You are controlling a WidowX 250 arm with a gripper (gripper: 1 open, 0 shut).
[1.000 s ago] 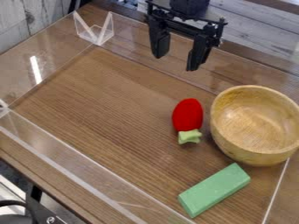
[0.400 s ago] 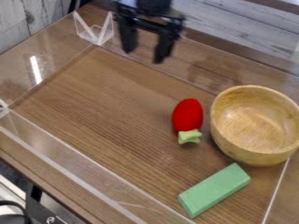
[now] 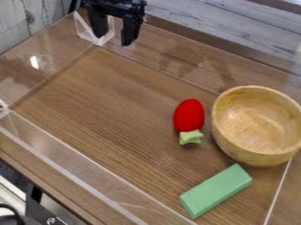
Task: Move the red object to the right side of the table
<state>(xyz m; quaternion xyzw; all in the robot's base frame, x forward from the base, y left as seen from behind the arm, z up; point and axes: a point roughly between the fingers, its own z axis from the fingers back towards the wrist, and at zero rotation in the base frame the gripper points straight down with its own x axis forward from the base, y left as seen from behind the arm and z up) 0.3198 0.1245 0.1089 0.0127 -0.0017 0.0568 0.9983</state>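
Camera view: fingers (image 3: pixel 113 33), spread wide and empty, have slid leftward, farther from the red object (image 3: pixel 188 116).

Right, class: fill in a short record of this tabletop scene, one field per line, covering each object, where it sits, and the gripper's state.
red object: lying on the table, just left of the wooden bowl, stem end toward the camera
green block: flat, near the front right corner
gripper: open, empty, at the far left, well away from the red object
task status: not yet grasped
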